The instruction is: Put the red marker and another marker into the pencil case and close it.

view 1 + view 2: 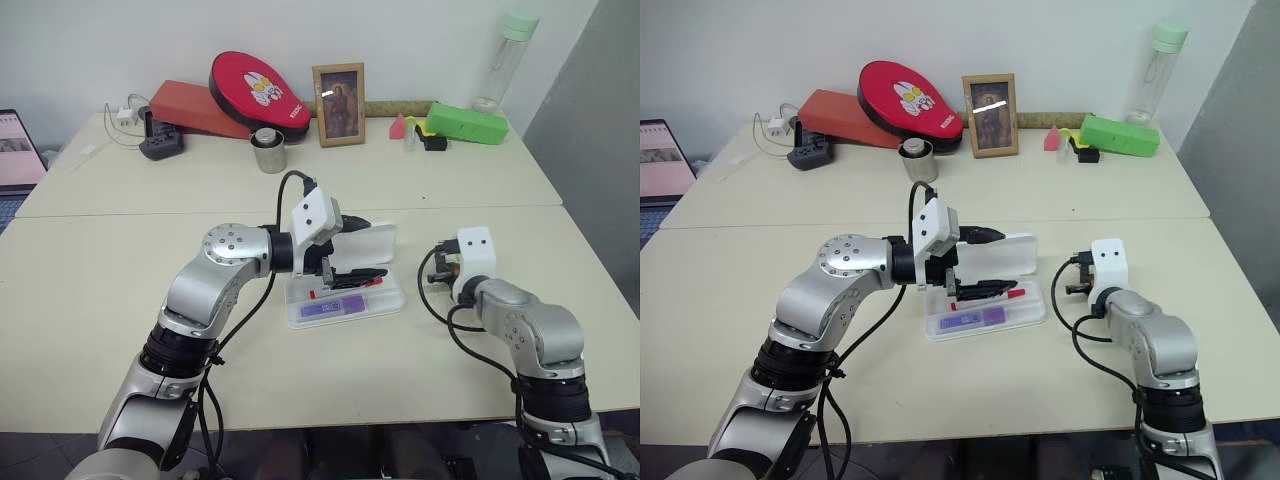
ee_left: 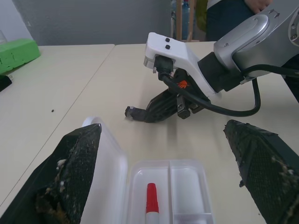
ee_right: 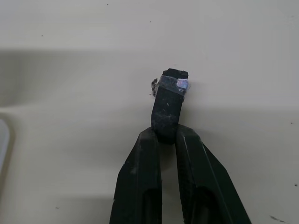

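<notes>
The left tool (image 2: 168, 154) hovers with its two black fingers (image 2: 70, 163) spread wide apart, holding nothing, directly over the pencil case (image 1: 345, 308). The case lies open on the pale surface (image 1: 120, 290) below this tool, its white lid (image 1: 368, 245) tilted up behind the tray. One finger stands by the lid's edge, the other out past the tray's opposite side. In the tray beneath the tool lies the red marker (image 1: 345, 289), its red cap end pointing toward the right arm, and just on the near side of it the purple highlighter (image 1: 330, 309), both resting flat inside. Well to the right of the case, the right tool (image 2: 140, 113) points down at the bare surface, its fingers closed together around no task item.
</notes>
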Motion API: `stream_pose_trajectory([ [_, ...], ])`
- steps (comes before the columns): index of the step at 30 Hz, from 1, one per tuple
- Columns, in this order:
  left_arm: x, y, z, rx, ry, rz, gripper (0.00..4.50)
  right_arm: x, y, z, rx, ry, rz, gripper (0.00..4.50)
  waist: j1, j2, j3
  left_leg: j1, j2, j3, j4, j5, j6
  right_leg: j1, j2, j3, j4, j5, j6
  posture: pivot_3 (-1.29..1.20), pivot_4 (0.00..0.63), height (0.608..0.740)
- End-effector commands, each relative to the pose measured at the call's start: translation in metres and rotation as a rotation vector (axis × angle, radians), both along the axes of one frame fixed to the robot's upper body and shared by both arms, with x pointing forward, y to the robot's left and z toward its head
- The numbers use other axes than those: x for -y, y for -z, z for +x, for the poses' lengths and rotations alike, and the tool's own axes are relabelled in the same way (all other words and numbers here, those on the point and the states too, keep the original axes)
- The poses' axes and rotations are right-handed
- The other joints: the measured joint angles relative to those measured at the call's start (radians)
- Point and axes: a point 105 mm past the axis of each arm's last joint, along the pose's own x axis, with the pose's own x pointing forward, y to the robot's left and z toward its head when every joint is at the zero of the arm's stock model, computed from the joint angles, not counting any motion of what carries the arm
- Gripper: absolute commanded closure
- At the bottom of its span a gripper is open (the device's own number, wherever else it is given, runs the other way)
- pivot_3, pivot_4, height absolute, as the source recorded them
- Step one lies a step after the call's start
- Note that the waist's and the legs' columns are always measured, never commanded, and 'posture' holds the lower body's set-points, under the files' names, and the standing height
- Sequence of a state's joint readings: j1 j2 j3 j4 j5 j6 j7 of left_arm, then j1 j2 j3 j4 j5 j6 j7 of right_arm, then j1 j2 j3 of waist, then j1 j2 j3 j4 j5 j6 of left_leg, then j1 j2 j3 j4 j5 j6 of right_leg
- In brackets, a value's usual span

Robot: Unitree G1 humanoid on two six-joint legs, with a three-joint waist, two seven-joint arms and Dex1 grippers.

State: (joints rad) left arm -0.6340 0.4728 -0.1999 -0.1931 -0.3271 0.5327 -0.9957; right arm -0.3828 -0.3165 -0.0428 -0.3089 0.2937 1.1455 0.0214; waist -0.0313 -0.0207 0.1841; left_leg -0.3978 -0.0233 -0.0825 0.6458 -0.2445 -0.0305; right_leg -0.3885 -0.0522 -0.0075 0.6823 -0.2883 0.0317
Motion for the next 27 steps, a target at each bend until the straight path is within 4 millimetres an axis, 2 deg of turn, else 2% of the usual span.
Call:
stream_pose_trajectory([
  [1, 0.002, -0.008, -0.002, 0.056, 0.014, 0.005, 0.0, -0.006, -0.017, -0.001, 0.062, -0.044, -0.012, 4.37, 0.0, 0.0, 0.0, 0.0, 0.0, 0.0, 0.0, 0.0, 0.0, 0.0, 0.0, 0.0, 0.0, 0.0, 0.0, 0.0, 0.15, 0.74],
  [6, -0.001, -0.008, -0.002, 0.064, 0.014, 0.014, 0.0, -0.016, -0.028, -0.006, 0.097, -0.131, -0.002, 4.37, 0.0, 0.0, 0.0, 0.0, 0.0, 0.0, 0.0, 0.0, 0.0, 0.0, 0.0, 0.0, 0.0, 0.0, 0.0, 0.0, 0.15, 0.74],
  [8, -0.01, -0.008, -0.001, 0.063, 0.0, 0.028, 0.0, -0.02, -0.042, -0.012, 0.147, -0.221, -0.026, 4.38, 0.0, 0.0, 0.0, 0.0, 0.0, 0.0, 0.0, 0.0, 0.0, 0.0, 0.0, 0.0, 0.0, 0.0, 0.0, 0.0, 0.15, 0.74],
  [10, -0.021, -0.006, 0.001, 0.065, -0.016, 0.055, 0.0, -0.021, -0.044, -0.022, 0.117, -0.316, -0.045, 4.38, 0.0, 0.0, 0.0, 0.0, 0.0, -0.001, 0.0, 0.0, 0.0, 0.0, 0.0, 0.0, 0.0, 0.0, 0.0, 0.0, 0.15, 0.74],
  [14, -0.053, 0.002, -0.004, 0.046, -0.019, 0.133, 0.0, -0.025, -0.066, -0.043, 0.148, -0.659, -0.189, 4.39, -0.002, 0.001, 0.001, 0.0, 0.0, 0.0, 0.0, 0.0, 0.0, 0.0, 0.0, -0.001, -0.001, 0.0, 0.0, 0.0, 0.15, 0.74],
  [17, -0.066, 0.002, -0.005, 0.034, -0.023, 0.155, 0.0, -0.03, -0.076, -0.054, 0.182, -0.907, -0.282, 4.39, -0.001, 0.001, 0.001, 0.0, 0.0, 0.0, -0.001, 0.0, 0.0, 0.0, 0.0, -0.002, -0.002, 0.0, 0.0, 0.0, 0.15, 0.74],
  [22, -0.08, 0.001, -0.017, -0.008, 0.011, 0.171, 0.0, -0.038, -0.079, -0.04, 0.164, -1.154, -0.422, 4.39, -0.008, 0.001, 0.001, 0.001, 0.001, 0.002, 0.0, 0.0, 0.0, 0.001, 0.001, -0.001, -0.002, 0.0, 0.0, 0.0, 0.15, 0.74],
  [27, -0.086, 0.005, -0.027, -0.029, 0.02, 0.194, 0.0, -0.046, -0.061, -0.027, 0.079, -1.299, -0.542, 4.39, -0.002, 0.0, 0.001, 0.0, 0.001, 0.001, 0.0, 0.0, 0.0, 0.001, 0.001, -0.001, -0.002, 0.0, 0.0, 0.0, 0.15, 0.74],
])
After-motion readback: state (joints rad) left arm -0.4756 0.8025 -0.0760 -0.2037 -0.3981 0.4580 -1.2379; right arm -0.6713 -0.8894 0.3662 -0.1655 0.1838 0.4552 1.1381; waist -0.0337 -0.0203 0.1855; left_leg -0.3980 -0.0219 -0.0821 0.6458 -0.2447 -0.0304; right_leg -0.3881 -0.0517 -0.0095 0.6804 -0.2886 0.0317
